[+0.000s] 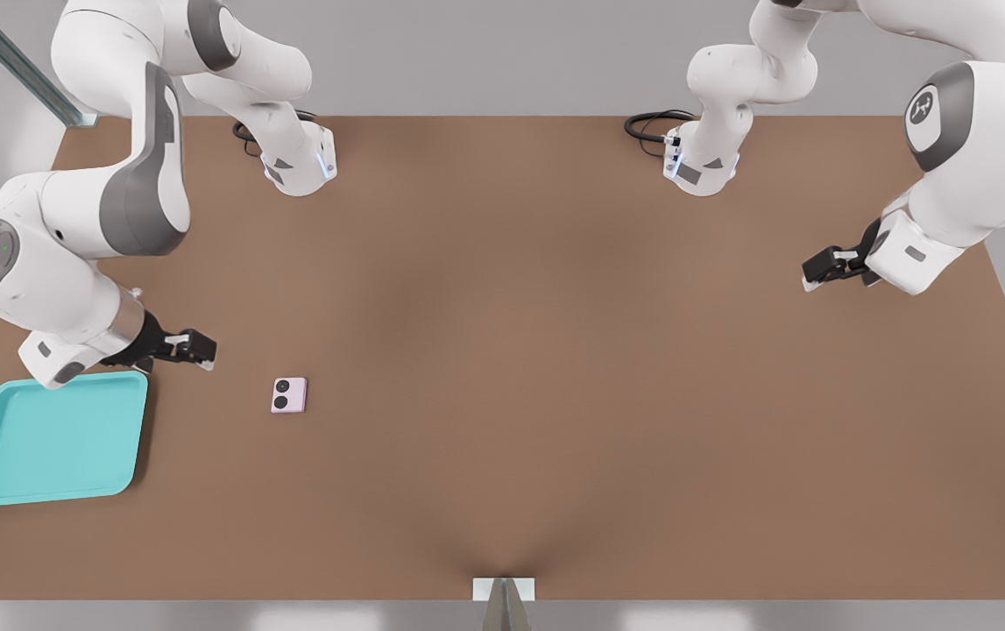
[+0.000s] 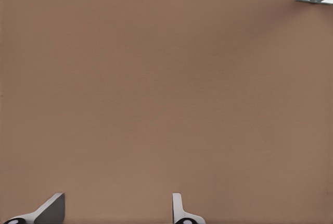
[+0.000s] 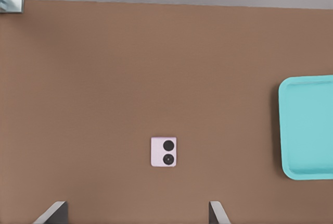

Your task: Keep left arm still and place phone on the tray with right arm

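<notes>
The pale pink-lilac phone (image 1: 289, 395) lies flat on the brown table, its two black lenses facing up. The turquoise tray (image 1: 55, 443) rests near the front view's left edge with nothing on it. My gripper (image 1: 201, 350) hovers over the table just past the tray's far right corner, to the left of the phone and a little farther back. It holds nothing. In the right wrist view the phone (image 3: 164, 151) sits just ahead of the gap between my open gripper's (image 3: 136, 214) fingers, and the tray (image 3: 309, 127) lies off to one side.
Two arm bases (image 1: 300, 162) (image 1: 702, 162) with black cables stand at the table's back edge. The other arm's gripper (image 1: 828, 266) hangs over the front view's right side. A small metal bracket (image 1: 503, 592) sits at the near edge.
</notes>
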Available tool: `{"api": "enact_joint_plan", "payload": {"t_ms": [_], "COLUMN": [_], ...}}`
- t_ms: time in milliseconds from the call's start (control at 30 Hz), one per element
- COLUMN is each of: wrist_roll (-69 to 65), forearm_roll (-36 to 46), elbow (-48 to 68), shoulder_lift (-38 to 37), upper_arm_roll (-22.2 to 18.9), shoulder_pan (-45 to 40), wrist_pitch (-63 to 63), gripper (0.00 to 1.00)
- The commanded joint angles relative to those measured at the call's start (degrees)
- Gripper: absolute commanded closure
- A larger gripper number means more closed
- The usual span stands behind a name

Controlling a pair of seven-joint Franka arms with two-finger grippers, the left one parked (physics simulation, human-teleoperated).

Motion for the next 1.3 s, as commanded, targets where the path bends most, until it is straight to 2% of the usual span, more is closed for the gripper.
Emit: {"api": "enact_joint_plan", "payload": {"t_ms": [0, 100, 233, 433, 533, 1033, 1100, 1167, 1267], "wrist_roll": [1.37, 5.49, 9.1, 10.77, 10.6, 8.93, 6.03, -0.47, -1.44], "forearm_roll": [0.1, 0.02, 0.01, -0.07, -0.07, -0.25, -0.34, -0.34, -0.34], "elbow": [0.04, -0.13, -16.91, -18.41, -27.89, -38.72, -41.0, -41.18, -41.18], "shoulder_lift": [-0.08, 1.42, 1.42, 12.92, 12.32, 11.61, 11.96, 12.05, 12.14], "upper_arm_roll": [0.01, 1.33, 3.26, 3.26, 3.44, 5.11, 5.11, 5.11, 5.11], "shoulder_pan": [0.02, 1.07, 2.31, 0.9, 0.9, -3.14, -3.58, -3.75, -4.2], "wrist_pitch": [0.63, 0.89, 17.5, 30.95, 39.99, 45.72, 50.29, 50.02, 49.94], "gripper": [0.0, 0.0, 0.02, 0.0, 0.01, 0.02, 0.01, 0.0, 0.0]}}
